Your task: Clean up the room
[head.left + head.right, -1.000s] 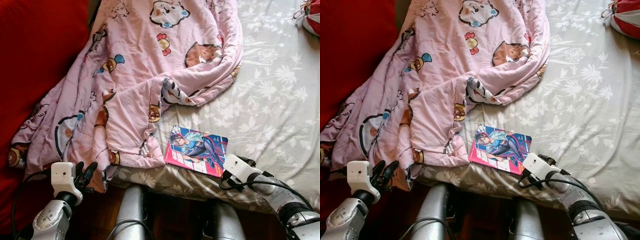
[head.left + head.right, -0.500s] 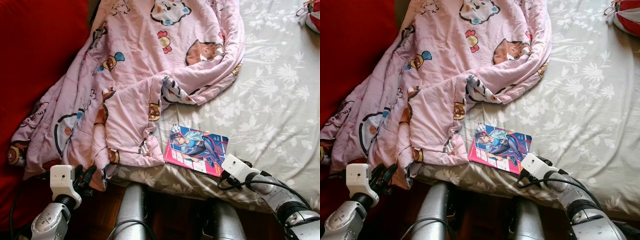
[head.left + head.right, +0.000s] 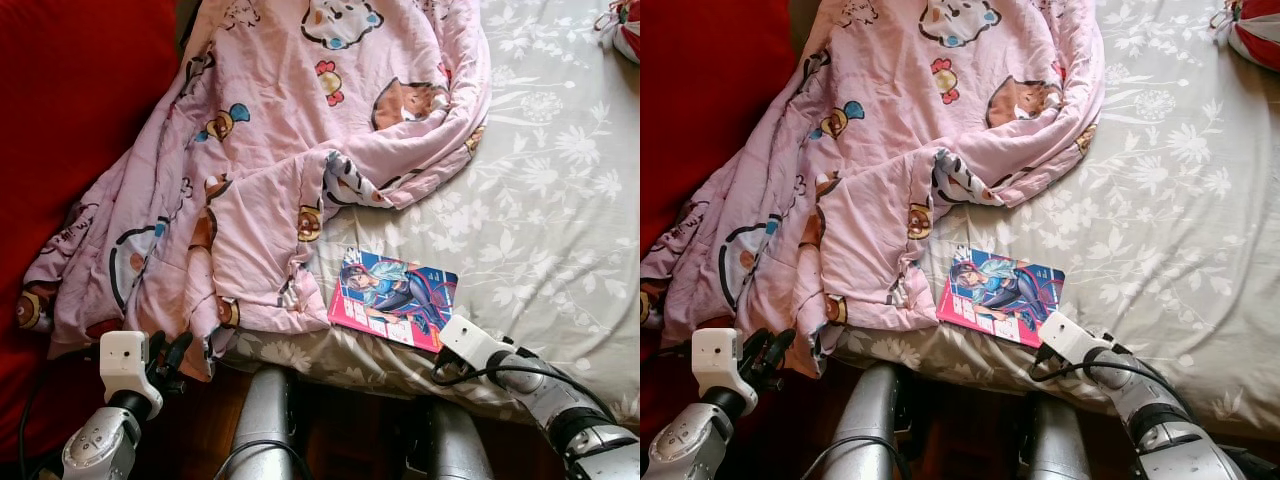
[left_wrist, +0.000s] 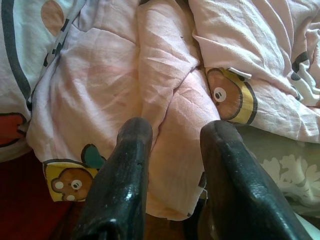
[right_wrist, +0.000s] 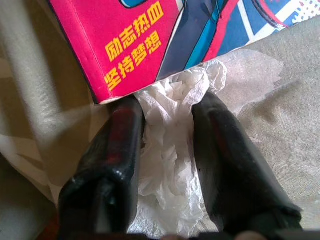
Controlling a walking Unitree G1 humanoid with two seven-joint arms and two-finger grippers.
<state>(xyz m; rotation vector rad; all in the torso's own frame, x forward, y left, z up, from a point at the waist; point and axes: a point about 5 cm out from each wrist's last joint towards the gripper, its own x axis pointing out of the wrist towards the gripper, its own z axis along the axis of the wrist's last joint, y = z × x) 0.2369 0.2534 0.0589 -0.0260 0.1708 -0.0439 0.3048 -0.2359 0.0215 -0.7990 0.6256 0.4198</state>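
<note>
Right tool closing on a tissue wad by the book at the bed's near edge.

The crumpled white tissue point(image 5: 172, 165) lies on the sheet, between the right tool's point(image 5: 167, 107) parted fingers and not visibly pinched; its far end is tucked under the corner of the pink book point(image 3: 393, 298). If the fingers close and pull, the thin paper may tear or drag the book off the bed point(image 3: 560, 200), since that corner sits on it and the edge is near. The left tool point(image 4: 175, 132), part open and empty, hovers just short of the pink blanket's point(image 3: 270, 160) hanging corner; it could snag there. How much tissue lies under the book is hidden, and the head views show no tissue behind the right wrist. A red bundle point(image 3: 625, 30) is cut off at the far corner.
</note>
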